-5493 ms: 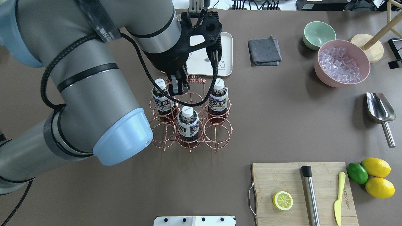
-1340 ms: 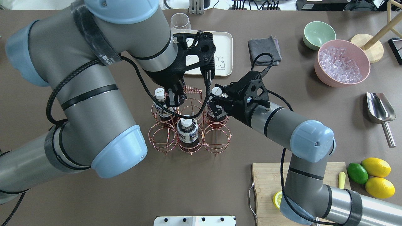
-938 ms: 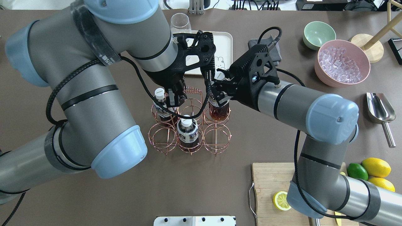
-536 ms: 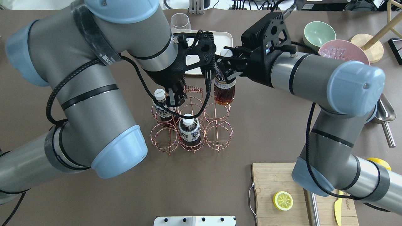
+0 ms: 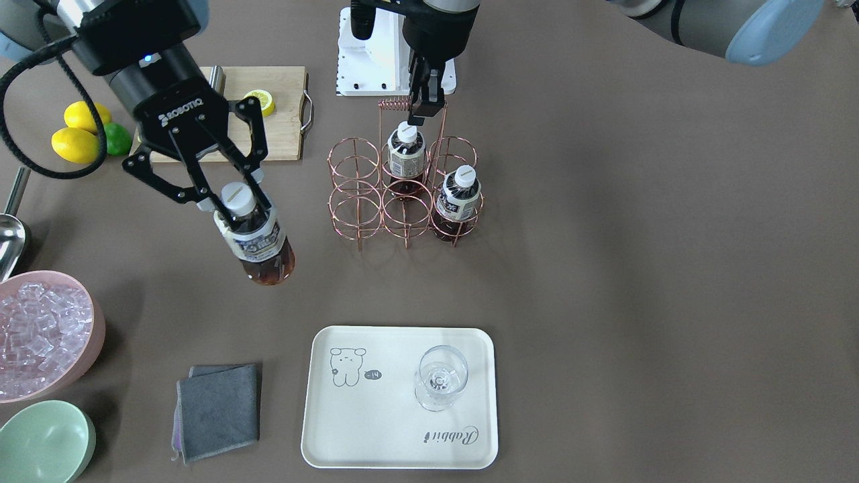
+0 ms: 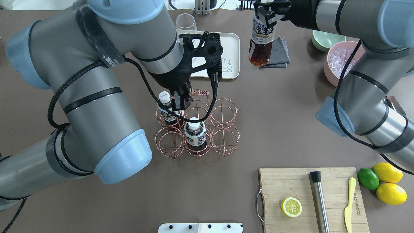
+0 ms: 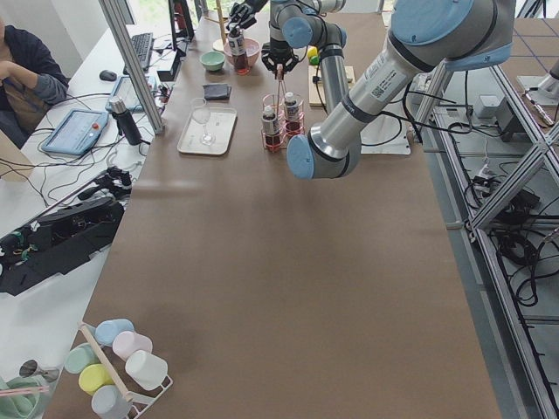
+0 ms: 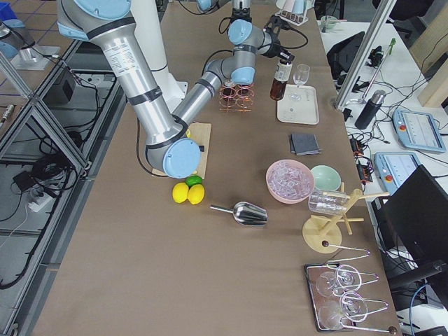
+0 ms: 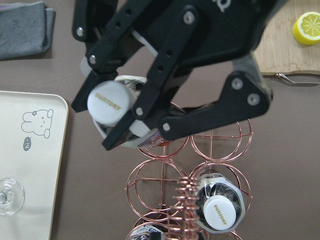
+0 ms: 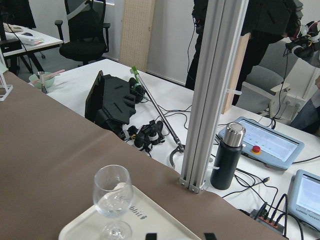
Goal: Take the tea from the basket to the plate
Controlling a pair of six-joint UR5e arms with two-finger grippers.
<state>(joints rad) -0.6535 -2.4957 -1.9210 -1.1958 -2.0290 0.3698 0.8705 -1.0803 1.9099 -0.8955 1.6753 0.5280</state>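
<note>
Dark red-brown tea (image 5: pixel 257 243) with white cap, rose-gold basket (image 5: pixel 381 201), cream plate (image 5: pixel 376 429) with grey bear drawing

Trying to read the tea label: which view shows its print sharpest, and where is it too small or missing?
Overhead: the tea in the right gripper shows large, legible print. Front-facing: label smaller, hard to read. Side views: far too small. Left wrist: only another bottle's cap reads sharply. Right wrist: no bottle shown.
</note>
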